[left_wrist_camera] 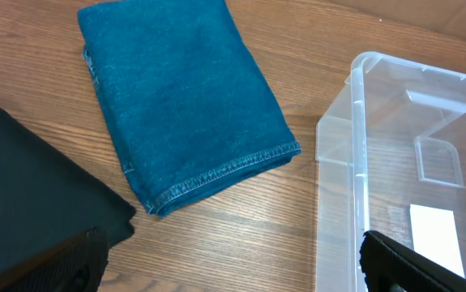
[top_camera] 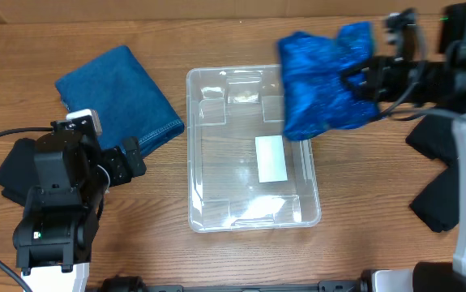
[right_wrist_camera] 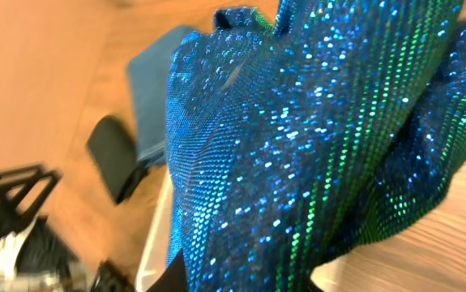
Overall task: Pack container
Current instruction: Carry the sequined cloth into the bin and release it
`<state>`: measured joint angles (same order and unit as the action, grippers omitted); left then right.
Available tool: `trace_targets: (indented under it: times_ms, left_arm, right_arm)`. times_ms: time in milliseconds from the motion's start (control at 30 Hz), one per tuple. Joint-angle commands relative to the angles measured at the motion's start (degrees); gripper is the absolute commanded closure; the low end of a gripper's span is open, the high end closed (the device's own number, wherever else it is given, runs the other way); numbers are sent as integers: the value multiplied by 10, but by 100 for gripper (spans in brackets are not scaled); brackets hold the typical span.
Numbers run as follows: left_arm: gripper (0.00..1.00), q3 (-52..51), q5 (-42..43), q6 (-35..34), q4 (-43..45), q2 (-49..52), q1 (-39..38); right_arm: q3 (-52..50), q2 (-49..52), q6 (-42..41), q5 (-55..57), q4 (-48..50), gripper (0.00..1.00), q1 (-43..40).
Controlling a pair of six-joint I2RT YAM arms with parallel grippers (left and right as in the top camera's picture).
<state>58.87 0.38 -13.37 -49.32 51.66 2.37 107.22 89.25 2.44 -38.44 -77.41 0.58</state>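
Note:
The clear plastic container (top_camera: 253,211) sits at the table's centre, with only a white label (top_camera: 271,158) on its base; its left wall shows in the left wrist view (left_wrist_camera: 342,186). My right gripper (top_camera: 354,77) is shut on a shiny blue sequined cloth (top_camera: 322,85) and holds it above the container's back right corner; the cloth fills the right wrist view (right_wrist_camera: 314,146). My left gripper (top_camera: 131,158) is open and empty over bare table between a folded teal cloth (top_camera: 119,93) and the container; the teal cloth also shows in the left wrist view (left_wrist_camera: 180,97).
A black folded cloth (top_camera: 10,170) lies at the far left, also in the left wrist view (left_wrist_camera: 30,186). More black cloths (top_camera: 439,174) lie at the right, under the right arm.

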Motion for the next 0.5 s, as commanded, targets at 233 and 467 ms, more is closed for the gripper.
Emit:
trace_targets:
  times_ms: [233, 467]
  left_arm:
    - [0, 14, 1, 7, -2, -3, 2]
    - [0, 14, 1, 7, -2, -3, 2]
  right_arm:
    - [-128, 123, -158, 78, 227, 96, 234]
    - [-133, 226, -263, 107, 325, 96, 238]
